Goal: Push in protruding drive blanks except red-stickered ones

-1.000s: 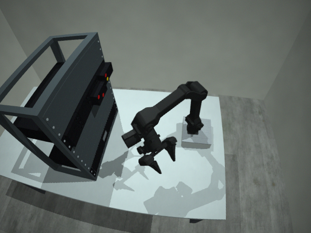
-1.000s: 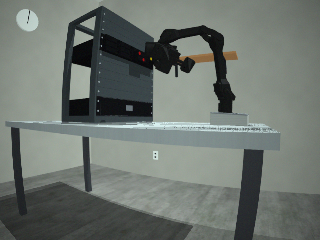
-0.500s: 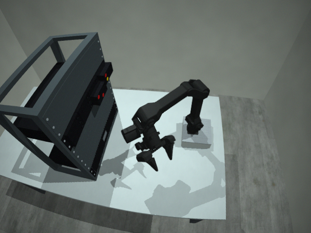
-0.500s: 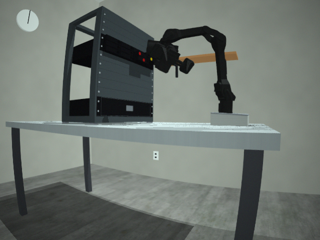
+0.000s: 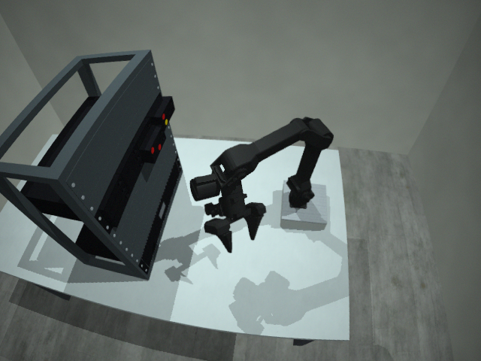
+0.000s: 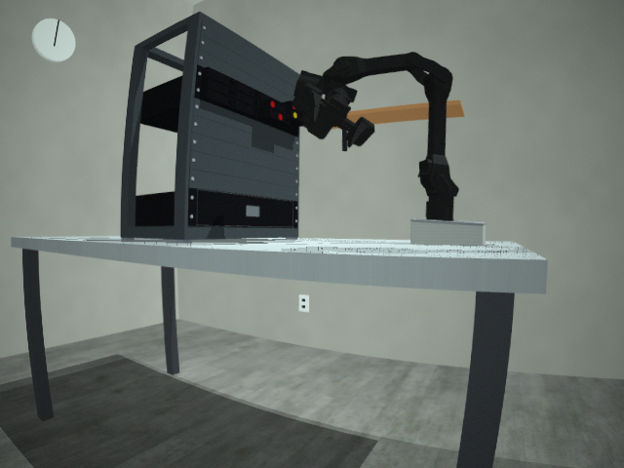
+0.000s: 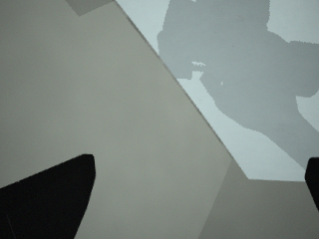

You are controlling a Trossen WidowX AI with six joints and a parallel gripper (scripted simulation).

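Observation:
The dark grey rack (image 5: 89, 163) stands on the left of the table, its front facing the arm. High on the front, black drive blanks stick out. The far one (image 5: 166, 107) carries a red dot, with a yellow dot (image 5: 166, 122) just below it. A nearer one (image 5: 154, 141) shows two red dots. In the exterior view these dots sit at the right end of the drive row (image 6: 282, 111). My gripper (image 5: 238, 233) is open and empty. It points out past the table's near edge, to the right of the rack front and apart from it. The wrist view shows only the fingertips, wall and table.
The arm's base sits on a grey block (image 5: 304, 205) at the right of the table. A black unit (image 6: 242, 209) fills the rack's bottom bay. An orange shelf (image 6: 408, 111) hangs on the wall behind the arm.

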